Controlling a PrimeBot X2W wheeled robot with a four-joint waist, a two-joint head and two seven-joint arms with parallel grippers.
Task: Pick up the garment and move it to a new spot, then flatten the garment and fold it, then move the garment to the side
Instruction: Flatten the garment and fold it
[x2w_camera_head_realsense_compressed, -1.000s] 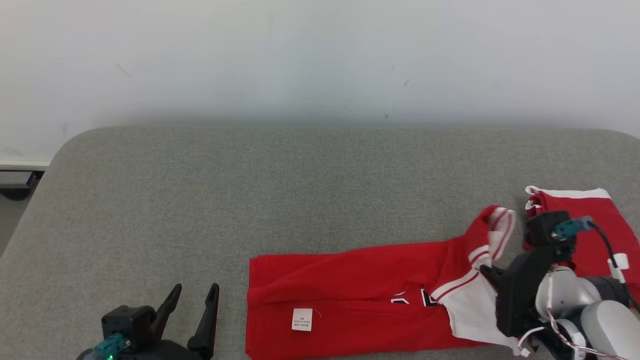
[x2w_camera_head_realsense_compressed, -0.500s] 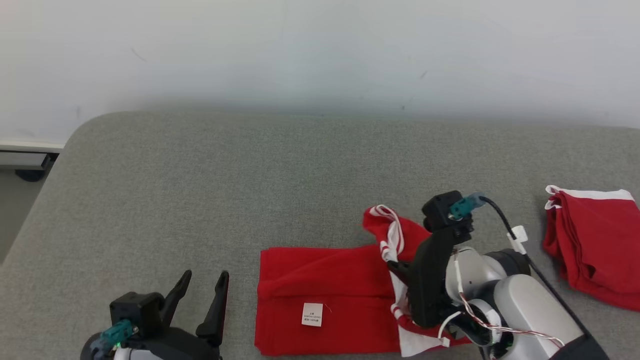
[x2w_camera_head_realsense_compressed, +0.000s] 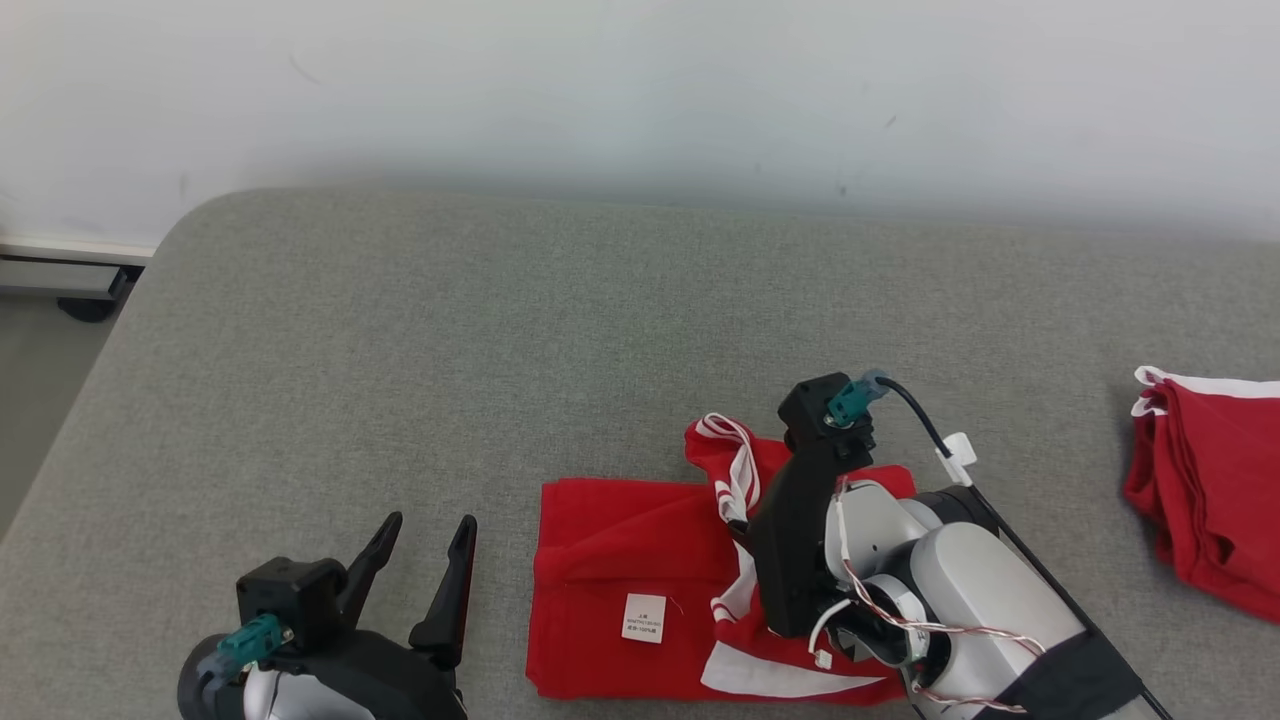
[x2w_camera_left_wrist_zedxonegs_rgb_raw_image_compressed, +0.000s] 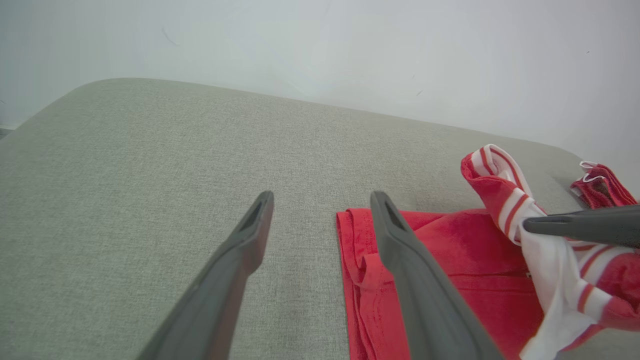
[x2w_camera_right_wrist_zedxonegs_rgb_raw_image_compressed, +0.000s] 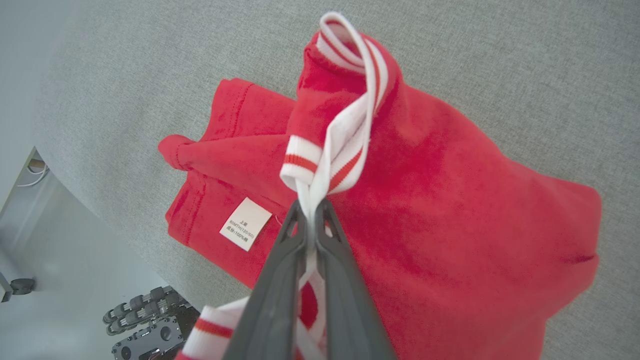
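Right jaws on white-striped red garment (x2w_camera_right_wrist_zedxonegs_rgb_raw_image_compressed: 425, 195)

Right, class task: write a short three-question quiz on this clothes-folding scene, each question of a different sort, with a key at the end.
1. True or false: the right gripper is shut on the striped white-and-red trim of the garment.
2. Pick one. The left gripper is: A) shut on a sleeve; B) open and holding nothing, beside the garment's left edge; C) pressing a box flat.
3. Short answer: what colour is most of the other cloth lying at the right end of the grey cushion?

Key: 1 true; 2 B; 3 red.
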